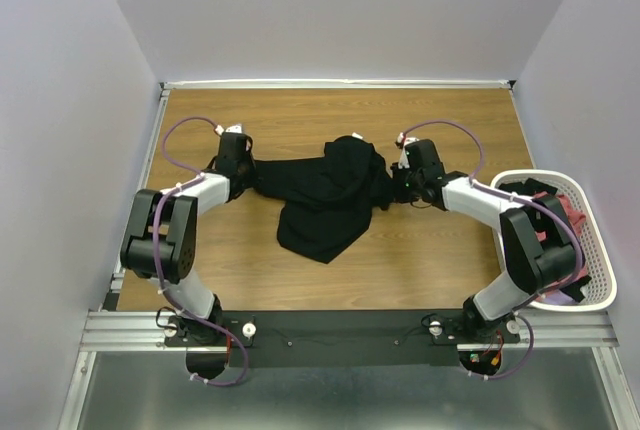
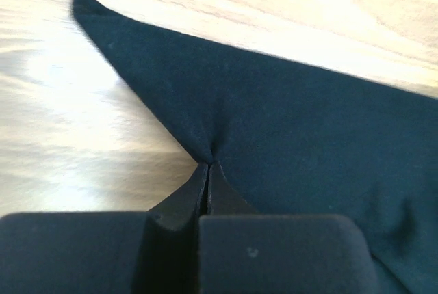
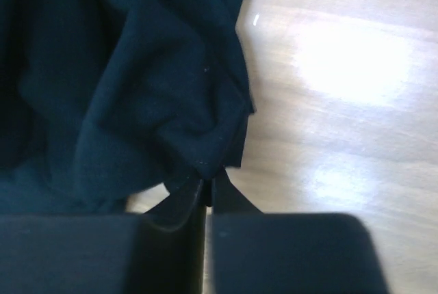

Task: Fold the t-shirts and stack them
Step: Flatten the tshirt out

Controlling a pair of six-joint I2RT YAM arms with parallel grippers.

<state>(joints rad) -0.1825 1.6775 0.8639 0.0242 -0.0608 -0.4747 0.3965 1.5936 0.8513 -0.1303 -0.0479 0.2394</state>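
A black t-shirt (image 1: 325, 195) lies crumpled across the middle of the wooden table. My left gripper (image 1: 243, 172) is at its left end, shut on a pinch of the black cloth (image 2: 274, 123) that fans out from the fingertips. At the shirt's right end my right gripper (image 1: 397, 187) is shut on a bunched fold of the black t-shirt (image 3: 137, 89). Salmon-red t-shirts (image 1: 572, 212) lie in the white mesh basket at the right edge.
The white mesh basket (image 1: 598, 280) stands at the table's right edge beside the right arm. Bare wood (image 1: 430, 260) lies in front of the shirt and behind it. Walls close in on the left, back and right.
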